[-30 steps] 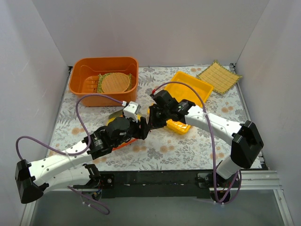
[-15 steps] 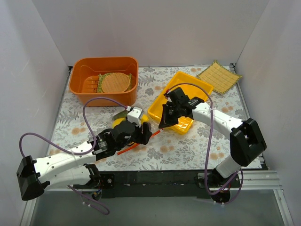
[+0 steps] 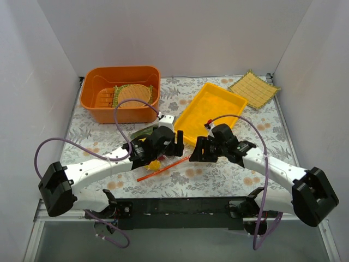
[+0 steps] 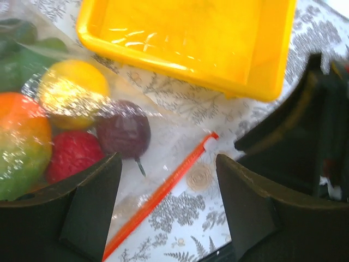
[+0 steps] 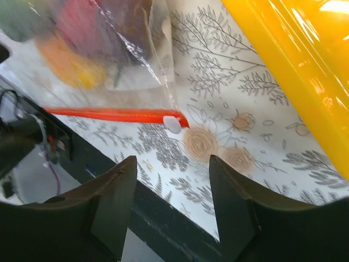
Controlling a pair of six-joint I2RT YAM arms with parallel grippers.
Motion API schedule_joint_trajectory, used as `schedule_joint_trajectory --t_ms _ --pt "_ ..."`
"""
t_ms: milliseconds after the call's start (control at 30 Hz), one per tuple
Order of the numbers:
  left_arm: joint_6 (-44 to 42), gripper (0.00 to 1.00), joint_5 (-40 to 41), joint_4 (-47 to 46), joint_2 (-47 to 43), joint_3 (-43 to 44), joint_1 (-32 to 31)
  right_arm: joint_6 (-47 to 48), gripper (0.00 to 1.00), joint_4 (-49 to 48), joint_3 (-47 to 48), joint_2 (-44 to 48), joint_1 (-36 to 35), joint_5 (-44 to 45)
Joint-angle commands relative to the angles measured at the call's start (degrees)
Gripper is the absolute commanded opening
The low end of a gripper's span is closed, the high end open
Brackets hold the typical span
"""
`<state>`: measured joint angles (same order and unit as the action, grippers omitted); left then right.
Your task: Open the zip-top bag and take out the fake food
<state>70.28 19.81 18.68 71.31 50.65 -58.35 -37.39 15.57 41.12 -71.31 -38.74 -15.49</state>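
Item: zip-top bag (image 4: 136, 164), clear and crinkled, lying flat on the patterned table (image 3: 218, 180) just in front of the yellow tray (image 3: 212, 106).
Contents: fake food (image 4: 71, 128), still inside; red, yellow, purple, orange and green pieces are bunched at the end away from the mouth.
Zip strip (image 5: 114, 115): orange-red, with its long axis running diagonally from near-left to far-right; the white slider tab (image 5: 173, 124) sits at the far-right end. Whether it is sealed cannot be told.
Left gripper (image 4: 168, 164): jaws wide, holding nothing, poised over the bag with the food to its left.
Right gripper (image 5: 172, 164): jaws wide, holding nothing, with the slider end just ahead of the gap.
Deciding relation: the strip's slider end lies nearer the right arm and the bag's body nearer the left, so the likely pairing is left to pin and right to pull.
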Motion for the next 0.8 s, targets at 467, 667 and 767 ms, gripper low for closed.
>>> schedule_joint_trajectory --t_ms 467,667,767 --pt "3.11 0.69 2.68 12.17 17.99 13.86 18.18 -19.48 0.63 -39.3 -15.99 0.48 -8.37 13.63" --pt "5.48 0.63 2.69 14.01 17.2 10.35 18.8 -18.78 0.18 -36.33 -13.62 -3.22 -8.54 15.22" --pt "8.37 0.6 -0.63 14.02 13.25 4.65 18.8 -16.76 0.04 -32.2 -11.34 -2.61 -8.63 18.2"
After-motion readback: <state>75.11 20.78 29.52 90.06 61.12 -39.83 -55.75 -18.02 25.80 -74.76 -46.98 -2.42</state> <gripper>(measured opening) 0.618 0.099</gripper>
